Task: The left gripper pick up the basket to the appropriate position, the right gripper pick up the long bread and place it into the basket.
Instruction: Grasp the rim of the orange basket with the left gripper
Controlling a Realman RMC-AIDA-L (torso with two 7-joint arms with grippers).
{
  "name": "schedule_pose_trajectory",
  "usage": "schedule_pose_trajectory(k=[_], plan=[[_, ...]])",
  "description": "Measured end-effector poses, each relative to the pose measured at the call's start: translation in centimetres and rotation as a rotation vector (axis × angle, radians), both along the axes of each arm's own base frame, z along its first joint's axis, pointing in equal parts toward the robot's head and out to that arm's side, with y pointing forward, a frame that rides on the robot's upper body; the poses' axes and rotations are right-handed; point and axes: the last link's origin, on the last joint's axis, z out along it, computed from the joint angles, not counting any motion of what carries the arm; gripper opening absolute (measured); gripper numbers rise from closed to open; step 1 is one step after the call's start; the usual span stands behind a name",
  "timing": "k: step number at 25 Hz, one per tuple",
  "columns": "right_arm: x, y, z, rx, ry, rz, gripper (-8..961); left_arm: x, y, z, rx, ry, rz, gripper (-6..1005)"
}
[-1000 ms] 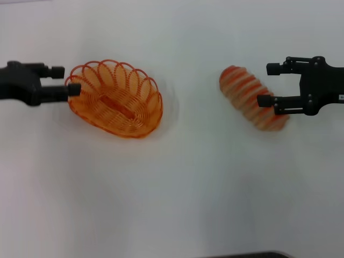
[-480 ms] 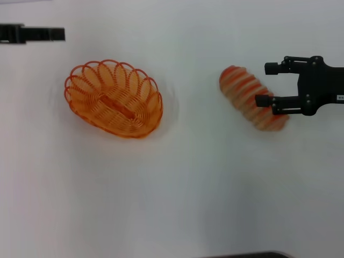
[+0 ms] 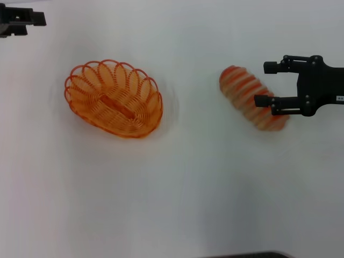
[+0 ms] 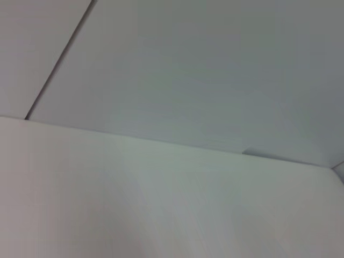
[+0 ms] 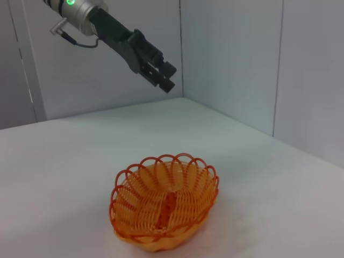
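Observation:
The orange wire basket (image 3: 114, 98) rests on the white table, left of centre, with nothing in it; it also shows in the right wrist view (image 5: 164, 201). My left gripper (image 3: 36, 22) is at the far left corner, well apart from the basket. In the right wrist view it (image 5: 168, 77) hangs high above the table, its fingers slightly apart and empty. The long bread (image 3: 242, 88) lies slantwise at the right. My right gripper (image 3: 260, 84) is open over the bread's right half, one finger (image 3: 271, 101) across the loaf, the other beside it.
The white table (image 3: 177, 193) is bounded by pale walls, seen in the right wrist view (image 5: 231, 59). The left wrist view shows only bare wall and table (image 4: 161, 204). A dark edge (image 3: 247, 255) shows at the table's near side.
My left gripper has left the basket's left rim and moved up and away to the far left corner. The basket stays put. My right gripper edged slightly toward the bread.

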Motion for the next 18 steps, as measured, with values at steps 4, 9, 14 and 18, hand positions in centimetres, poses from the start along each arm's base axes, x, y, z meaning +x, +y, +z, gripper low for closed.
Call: schedule_pose_trajectory(k=[4,9,14,18], plan=[[0.0,0.0,0.0,0.002,-0.003,0.009,820,1.1,0.6,0.4,-0.026,0.065,-0.046,663],[-0.2,0.0,-0.1,-0.005,-0.006,0.022,820,3.1,1.8,-0.1,-0.112,0.208,-0.087,659],[-0.2,0.0,-0.1,-0.007,-0.005,0.024,820,5.6,3.1,-1.2,-0.175,0.348,-0.135,662],[-0.2,-0.1,-0.1,-0.005,-0.005,0.025,820,7.1,3.8,-2.0,-0.226,0.470,-0.182,660]])
